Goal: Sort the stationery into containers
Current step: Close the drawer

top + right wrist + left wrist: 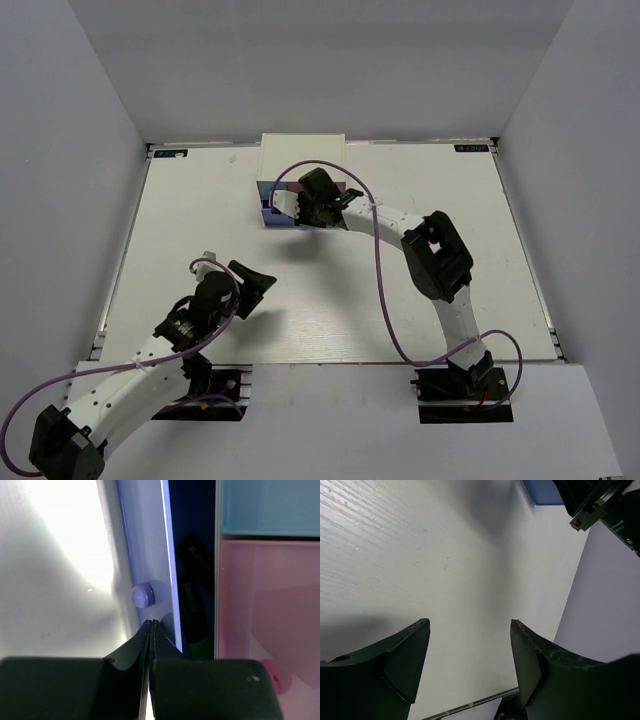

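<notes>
Fingers (131, 652) of right gripper (151, 626): pressed tight together, nothing held; tips at the front face of the chest's lowest drawer, just under its knob. Actual contact cannot be told.
Fingers (400, 655) of left gripper (470, 622): spread wide, nothing between them; above bare board, well apart from the chest on its near left side.
Table (450, 250): white board under the chest; no loose stationery visible on it around the chest.
Chest (302, 150): white box at the far middle, drawer fronts facing the arms.
Dark blue drawer (145, 540): widest, lowest in the chest; pulled out a little, with a dark gap behind its front.
Pink drawer (265, 595): above the dark blue one, looks shut.
Light blue drawer (265, 505): beside the pink one in the chest, looks shut.
Knob (142, 595): round, on the dark blue front, just beyond the right fingertips.
Highlighters (192, 600): black bodies inside the gap of the chest's lowest drawer, a green cap (200, 649) showing; the blocks not seen.
Step in hand, likely: closing the dark blue drawer.
Doing it well: push near the knob and straight into the chest so the front does not skew; ease off once the front is flush with the chest.
</notes>
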Available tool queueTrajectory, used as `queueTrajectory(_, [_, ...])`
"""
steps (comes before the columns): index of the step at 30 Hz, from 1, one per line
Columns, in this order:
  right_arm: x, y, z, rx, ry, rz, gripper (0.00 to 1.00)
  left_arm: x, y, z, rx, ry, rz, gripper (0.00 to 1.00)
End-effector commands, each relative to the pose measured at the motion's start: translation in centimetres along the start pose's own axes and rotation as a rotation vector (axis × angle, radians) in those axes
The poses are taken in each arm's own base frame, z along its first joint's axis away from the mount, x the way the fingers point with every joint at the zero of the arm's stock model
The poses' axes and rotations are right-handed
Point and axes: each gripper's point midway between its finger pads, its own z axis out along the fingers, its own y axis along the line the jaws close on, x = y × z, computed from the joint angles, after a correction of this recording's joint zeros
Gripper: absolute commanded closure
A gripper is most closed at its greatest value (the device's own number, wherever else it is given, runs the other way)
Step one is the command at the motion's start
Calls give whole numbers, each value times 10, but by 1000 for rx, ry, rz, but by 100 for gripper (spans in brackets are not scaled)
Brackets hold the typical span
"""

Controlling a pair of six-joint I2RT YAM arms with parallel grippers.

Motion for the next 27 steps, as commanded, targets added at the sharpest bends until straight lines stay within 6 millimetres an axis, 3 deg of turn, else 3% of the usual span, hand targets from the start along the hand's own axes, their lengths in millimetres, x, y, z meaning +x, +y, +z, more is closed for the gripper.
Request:
queueTrajectory(1, [-22, -34, 1, 134, -48, -7, 100, -8, -17, -4, 40, -29, 22, 24])
queueTrajectory(12, [-18, -55, 14, 251, -8, -15, 100, -10, -15, -5, 27, -35, 33, 24])
queueTrajectory(20, [-16, -56, 14, 258, -7, -13, 100, -10, -17, -5, 27, -35, 33, 23])
queueTrajectory(22, [-18, -43, 12, 203, -19, 1, 100, -10, -17, -5, 27, -35, 33, 23])
queueTrajectory(24, [-25, -42, -5, 179, -44, 25, 100, -12, -21, -6, 36, -37, 32, 23])
queueTrajectory(27, [-29, -9, -29, 53, -88, 84, 100, -12, -21, -6, 36, -37, 41, 23])
